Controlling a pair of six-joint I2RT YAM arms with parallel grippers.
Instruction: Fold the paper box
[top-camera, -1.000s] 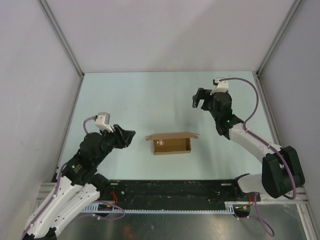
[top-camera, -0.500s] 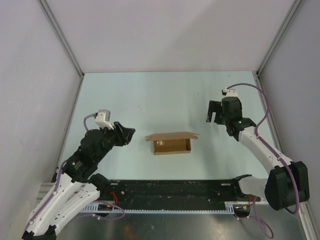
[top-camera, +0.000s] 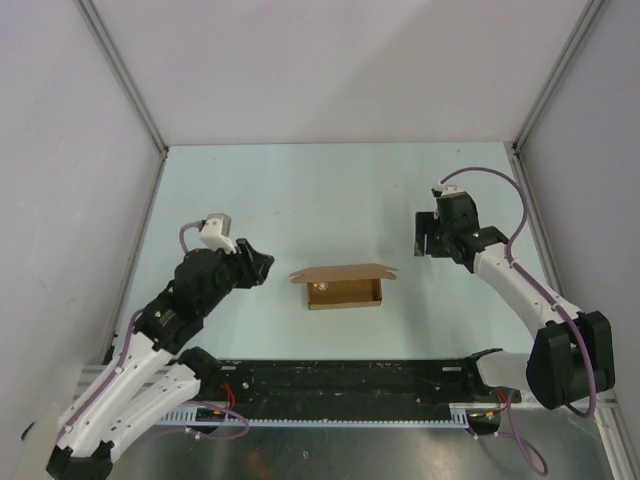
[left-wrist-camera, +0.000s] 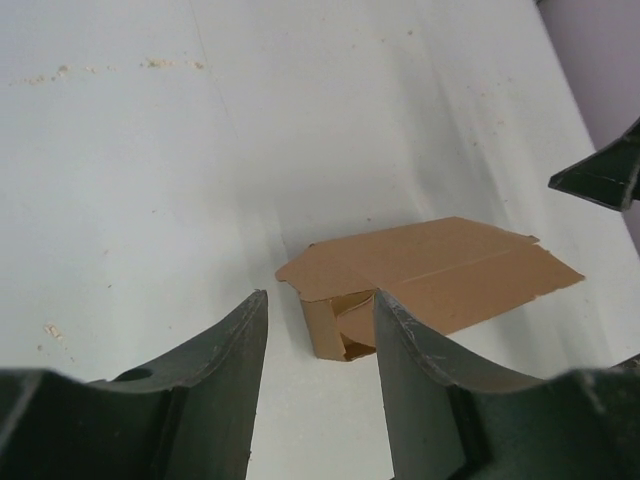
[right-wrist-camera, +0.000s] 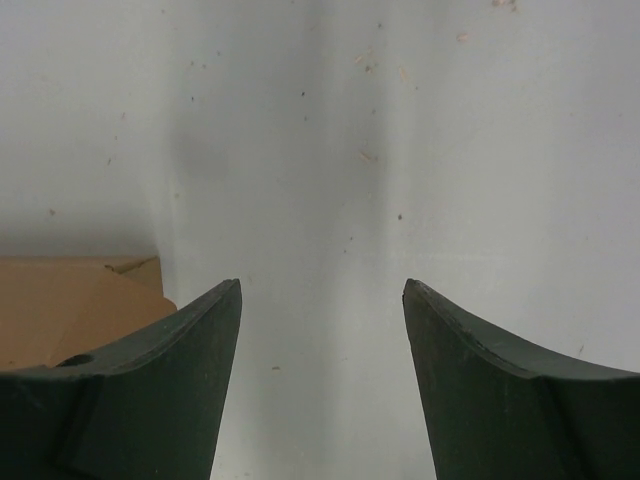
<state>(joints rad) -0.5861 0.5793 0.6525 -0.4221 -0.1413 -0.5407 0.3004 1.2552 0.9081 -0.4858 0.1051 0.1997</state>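
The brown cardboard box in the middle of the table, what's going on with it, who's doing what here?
Nothing is holding it at the moment. The small brown cardboard box lies on the pale table, partly folded, with its lid flap not closed. The left gripper hovers just off the box's left end, pointed at it, jaws open and empty. The right gripper is off to the right, apart from the box, also open and empty.
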